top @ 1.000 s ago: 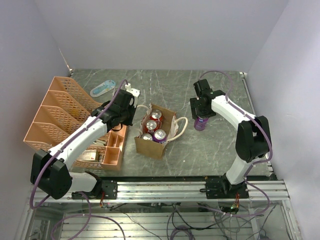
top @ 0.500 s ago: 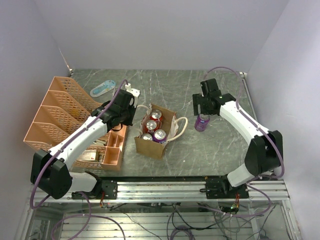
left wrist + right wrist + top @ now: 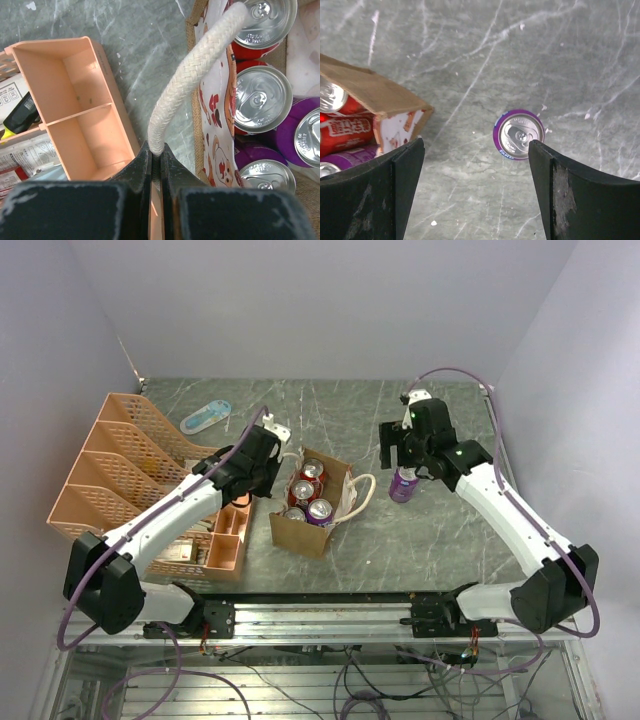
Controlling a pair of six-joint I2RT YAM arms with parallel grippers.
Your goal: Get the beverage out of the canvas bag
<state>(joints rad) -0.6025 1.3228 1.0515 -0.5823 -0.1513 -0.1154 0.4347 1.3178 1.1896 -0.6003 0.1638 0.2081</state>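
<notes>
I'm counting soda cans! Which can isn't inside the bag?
The purple can standing alone on the table, right of the canvas bag. The other cans, red and purple, sit inside the bag.

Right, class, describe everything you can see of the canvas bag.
The canvas bag is small and boxy, made of coarse tan-brown fabric, with a white, red-patterned side. It stands upright and open on the grey marbled table, close beside the orange tray organizer. Red and purple cans stand inside, tops showing. The left tool is shut on one cream rope handle. The other handle loops free on the right side.
</notes>
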